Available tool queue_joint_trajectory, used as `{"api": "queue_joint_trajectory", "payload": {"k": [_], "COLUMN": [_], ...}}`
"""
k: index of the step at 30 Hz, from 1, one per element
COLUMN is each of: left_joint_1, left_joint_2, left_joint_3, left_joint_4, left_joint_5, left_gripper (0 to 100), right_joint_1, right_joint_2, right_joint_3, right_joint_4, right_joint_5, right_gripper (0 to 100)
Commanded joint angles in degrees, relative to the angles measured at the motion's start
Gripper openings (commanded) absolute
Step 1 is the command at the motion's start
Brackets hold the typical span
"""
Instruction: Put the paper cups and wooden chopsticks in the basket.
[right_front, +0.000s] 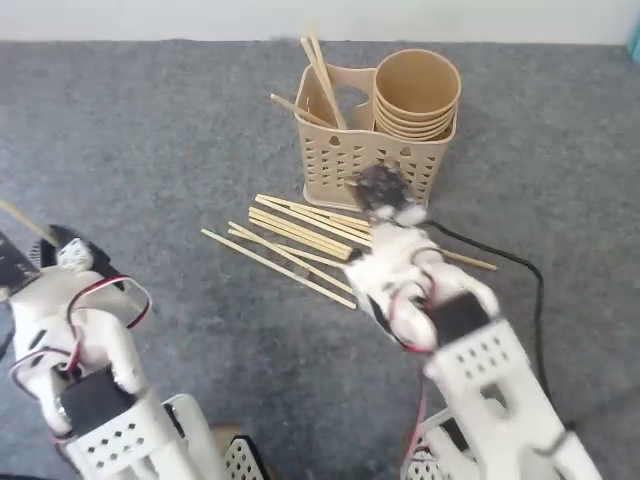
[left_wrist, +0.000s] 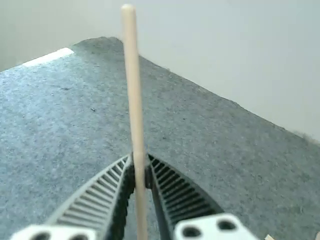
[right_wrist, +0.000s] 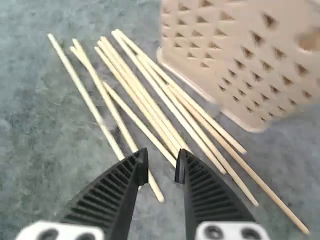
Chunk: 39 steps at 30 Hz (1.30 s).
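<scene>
Left gripper (left_wrist: 140, 167) clamps one wooden chopstick (left_wrist: 131, 90) out left. Right gripper (right_wrist: 162, 160), jaws slightly apart and empty, hovers over loose chopsticks (right_wrist: 150, 115) just near of the basket (right_front: 345, 160), with paper cups (right_front: 417, 90) stacked in its right compartment.

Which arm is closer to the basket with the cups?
Right. The right gripper hovers just in front of the basket, over loose chopsticks; the left gripper is far off, holding a chopstick.

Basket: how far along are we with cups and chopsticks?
Done: the cups sit stacked in the basket, with a few chopsticks beside them. In hand: the left gripper is shut on one chopstick. Left: a loose pile on the carpet, the open right gripper above it.
</scene>
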Motion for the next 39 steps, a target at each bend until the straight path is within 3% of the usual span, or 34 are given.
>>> {"api": "queue_joint_trajectory", "payload": {"k": [1,11,16,26,31,35,39], "left_joint_1": [-0.97,-5.01,-8.09,-12.57,-12.57,-12.48,-12.48], "left_joint_2": [-0.35,19.78,32.79,54.15,60.57,62.15,61.98], "left_joint_3": [-0.57,-10.68,-19.21,-34.68,-37.23,-37.14,-37.14], "left_joint_4": [-2.64,-4.92,-4.92,-4.92,-5.01,-6.51,-6.68], "left_joint_5": [1.67,1.76,4.04,5.89,6.33,6.33,6.33], "left_gripper": [1,1,1,1,1,1,1], "right_joint_1": [-3.38,-6.99,-9.19,-12.97,-11.12,-9.45,-9.01], "right_joint_2": [11.91,40.57,50.77,57.36,60.26,63.78,65.98], "right_joint_3": [-7.38,-24.18,-30.86,-37.36,-38.86,-40.97,-42.99], "right_joint_4": [-3.3,-4.53,-4.53,-3.03,-3.38,-3.38,-2.95], "right_joint_5": [-1.14,-0.44,1.23,1.05,1.05,1.05,1.05], "right_gripper": [11.2,11.6,19.7,20.2,20.2,15.6,4.3]}}
